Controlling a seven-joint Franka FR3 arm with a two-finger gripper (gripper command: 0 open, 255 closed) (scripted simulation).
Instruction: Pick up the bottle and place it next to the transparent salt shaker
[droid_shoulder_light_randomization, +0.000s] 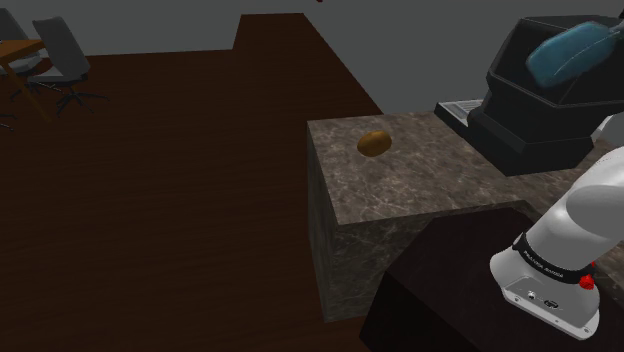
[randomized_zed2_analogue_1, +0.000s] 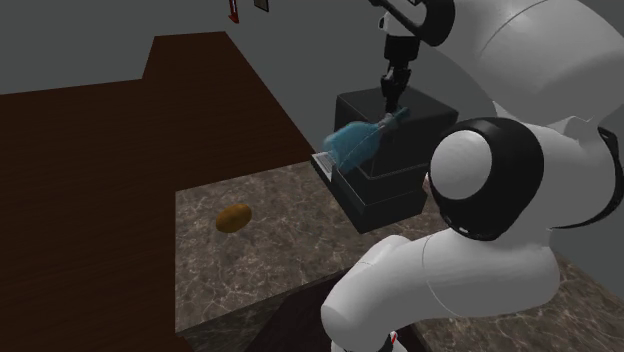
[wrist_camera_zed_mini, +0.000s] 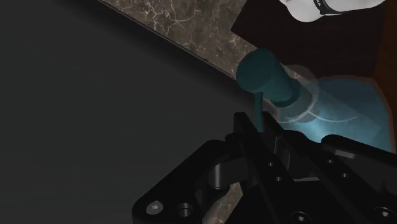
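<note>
White arm (randomized_zed2_analogue_1: 480, 230) is sitting nearest the second exterior camera, bulging across that view's right half and reaching up to the black gripper (randomized_zed2_analogue_1: 394, 98) near the top. Gripper is pinching the bottle (randomized_zed2_analogue_1: 352, 143) at its neck end, fingers pressing in on it. Bottle is translucent blue with a darker teal cap. It is hanging lifted off the counter (randomized_zed2_analogue_1: 265, 275), tilting with cap up toward the fingers and body drooping toward the second exterior view's left. In that view it is hovering in front of the upper part of a black boxy appliance (randomized_zed2_analogue_1: 385, 195). In the shoulder view it is showing at the upper right, over the appliance's top. Appliance is standing on the dark marbled counter. 1 brown rounded item (randomized_zed2_analogue_1: 234, 218) is lying on the counter, well apart from bottle and appliance. In the wrist view the cap is poking out just past the fingers, with the counter edge lying beyond. Dark stand (droid_shoulder_light_randomization: 440, 290) is sitting beside the counter at the shoulder view's lower right. 2 grey chairs are standing far off on the dark wood floor (droid_shoulder_light_randomization: 180, 180), at the shoulder view's upper left.
</note>
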